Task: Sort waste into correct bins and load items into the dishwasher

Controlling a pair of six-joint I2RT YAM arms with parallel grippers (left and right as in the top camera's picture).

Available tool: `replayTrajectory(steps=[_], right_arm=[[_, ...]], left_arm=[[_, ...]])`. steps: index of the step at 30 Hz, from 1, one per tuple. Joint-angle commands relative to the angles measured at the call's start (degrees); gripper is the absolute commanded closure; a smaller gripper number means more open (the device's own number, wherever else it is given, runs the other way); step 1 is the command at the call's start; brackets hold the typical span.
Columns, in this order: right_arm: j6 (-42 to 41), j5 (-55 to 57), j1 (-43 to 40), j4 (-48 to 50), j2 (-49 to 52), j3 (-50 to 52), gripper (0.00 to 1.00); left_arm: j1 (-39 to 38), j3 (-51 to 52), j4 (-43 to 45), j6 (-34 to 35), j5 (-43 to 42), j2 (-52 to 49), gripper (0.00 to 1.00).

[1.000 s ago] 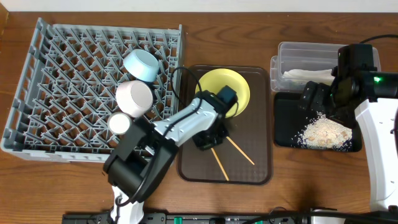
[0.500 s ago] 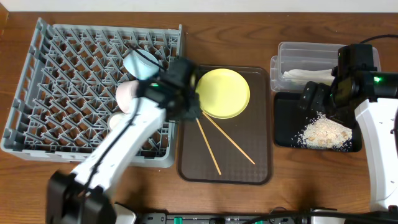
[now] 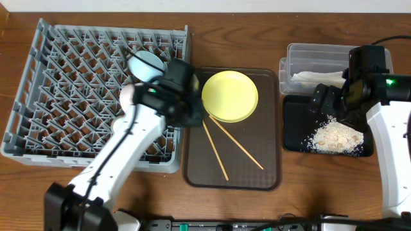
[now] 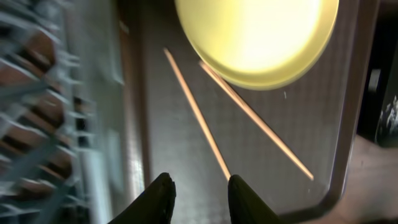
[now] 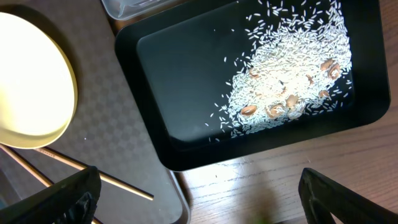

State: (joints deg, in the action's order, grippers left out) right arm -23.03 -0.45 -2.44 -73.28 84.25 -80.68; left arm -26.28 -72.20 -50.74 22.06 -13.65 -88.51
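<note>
- Between the fingers (image 4: 158,199) of the left gripper (image 4: 199,190) there is a narrow gap. They are slightly parted and pinch nothing, hanging above the large brown rectangular serving tray (image 4: 168,143).
- At 12 o'clock from those fingers, in the wrist view, two thin wooden chopsticks (image 4: 198,115) lie flat on that tray. Their far ends reach the rim of the round yellow plate (image 4: 258,37).
- At 9 o'clock from the plate, seen from overhead, stands the large square grey plastic dish rack (image 3: 64,77). A light blue bowl (image 3: 144,64) sits near its 3 o'clock edge.
- The right gripper (image 5: 199,186) has its fingers (image 5: 62,199) spread wide and empty above the shallow black rectangular tray (image 5: 180,81). Loose white-beige food crumbs (image 5: 292,74) are heaped toward the tray's right side.
- At 12 o'clock from the black tray, overhead, the clear rectangular plastic tub (image 3: 302,54) holds the crumpled white paper napkin (image 3: 318,78).
</note>
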Motion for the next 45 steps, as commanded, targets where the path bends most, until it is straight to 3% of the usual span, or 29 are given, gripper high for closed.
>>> replayTrajectory(steps=[1,9,16,31,42,45], right_arm=[[-0.1,0.0,-0.6,0.0,-1.0,-0.2,0.01],[-0.1,0.0,-0.6,0.0,-1.0,-0.2,0.01],[-0.1,0.0,-0.6,0.0,-1.0,-0.2,0.01],[-0.1,0.0,-0.6,0.0,-1.0,-0.2,0.01],[-0.1,0.0,-0.6,0.0,-1.0,-0.2,0.01],[-0.1,0.0,-0.6,-0.1,-1.0,-0.2,0.01]], left_arm=[[-4.0,1.8,-0.2,6.1,-0.1,-2.8,0.67],[-9.8,4.7,0.3,21.6,3.4,-9.9,0.66],[-12.4,4.7,4.1,22.0,3.4,-16.7,0.59],[-13.0,4.7,6.8,23.3,3.4,-24.2,0.59],[-13.0,4.7,7.6,23.3,3.4,-24.3,0.91],[-13.0,4.7,7.8,23.3,3.4,-24.3,0.92]])
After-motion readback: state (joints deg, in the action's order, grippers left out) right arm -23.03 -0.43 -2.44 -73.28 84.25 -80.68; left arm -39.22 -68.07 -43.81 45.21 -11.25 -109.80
